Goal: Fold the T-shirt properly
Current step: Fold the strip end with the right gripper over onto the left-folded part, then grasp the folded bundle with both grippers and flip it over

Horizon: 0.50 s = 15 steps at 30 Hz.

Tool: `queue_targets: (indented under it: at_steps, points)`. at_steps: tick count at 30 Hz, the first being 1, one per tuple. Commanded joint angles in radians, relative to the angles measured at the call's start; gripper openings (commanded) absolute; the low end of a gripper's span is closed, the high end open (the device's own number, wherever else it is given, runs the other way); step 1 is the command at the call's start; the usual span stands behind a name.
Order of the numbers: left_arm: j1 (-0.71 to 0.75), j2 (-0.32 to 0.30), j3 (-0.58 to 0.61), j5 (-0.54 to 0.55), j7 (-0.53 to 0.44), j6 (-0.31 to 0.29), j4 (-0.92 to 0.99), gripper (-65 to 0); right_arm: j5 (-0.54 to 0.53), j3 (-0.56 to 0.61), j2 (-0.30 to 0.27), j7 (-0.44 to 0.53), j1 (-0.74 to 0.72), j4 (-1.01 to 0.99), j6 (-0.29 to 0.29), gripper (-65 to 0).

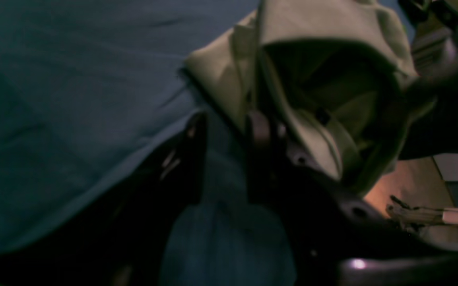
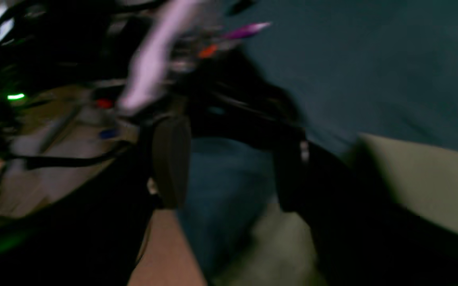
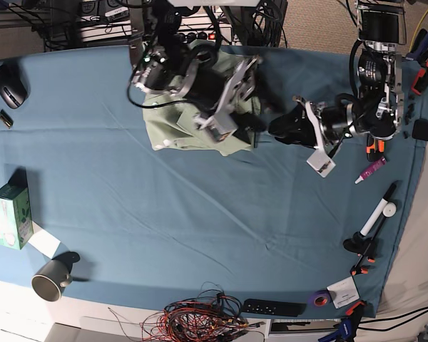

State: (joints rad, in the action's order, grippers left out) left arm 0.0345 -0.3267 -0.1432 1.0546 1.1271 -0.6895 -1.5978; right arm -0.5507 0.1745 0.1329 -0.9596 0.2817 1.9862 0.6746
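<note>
Base view is showing the T-shirt (image 3: pixel 172 130) sitting bunched up at the far side of the teal table cloth (image 3: pixel 164 206), with the right gripper (image 3: pixel 251 91) hanging right over its edge, jaws spread and nothing pinched. Left gripper (image 3: pixel 282 128) is sitting just beside the shirt, also spread and empty. Only container is a metal mug (image 3: pixel 51 279) standing upright at the near corner, can't see what's inside
</note>
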Motion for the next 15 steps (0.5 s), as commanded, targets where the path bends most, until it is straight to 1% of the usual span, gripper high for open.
queue_targets:
  at_steps: [1,4,6,8,11,13,15]
  points:
    - [-0.014,-0.009,-0.026,0.056,-0.010,-0.009,-0.018,-47.1,-0.025,-0.028,0.005,0.026,-0.015,0.036,0.007,-32.3]
    - [-0.014,-0.009,-0.093,0.121,0.012,-0.009,-0.026,-47.1,-0.025,-0.138,-0.001,0.026,-0.029,0.069,0.007,-32.3]
    - [-0.014,-0.009,-0.131,0.129,0.012,-0.009,-0.029,-47.1,-0.024,-0.212,-0.019,0.025,-0.041,0.078,0.006,-32.3]
    - [-0.012,-0.009,-0.153,0.130,0.018,-0.009,-0.029,-47.1,0.003,-0.284,-0.043,0.024,-0.052,0.078,0.006,-32.3]
    - [0.008,-0.008,-0.156,0.137,0.019,-0.009,-0.029,-47.1,0.055,-0.381,-0.088,0.024,-0.066,0.078,-0.004,-32.3]
    - [0.029,-0.008,-0.155,0.136,0.019,-0.009,-0.029,-47.1,0.065,-0.437,-0.123,0.025,-0.069,0.078,-0.018,-32.3]
    - [0.049,-0.008,-0.156,0.136,0.021,-0.009,-0.029,-47.0,0.064,-0.483,-0.162,0.024,-0.068,0.078,-0.018,-32.3]
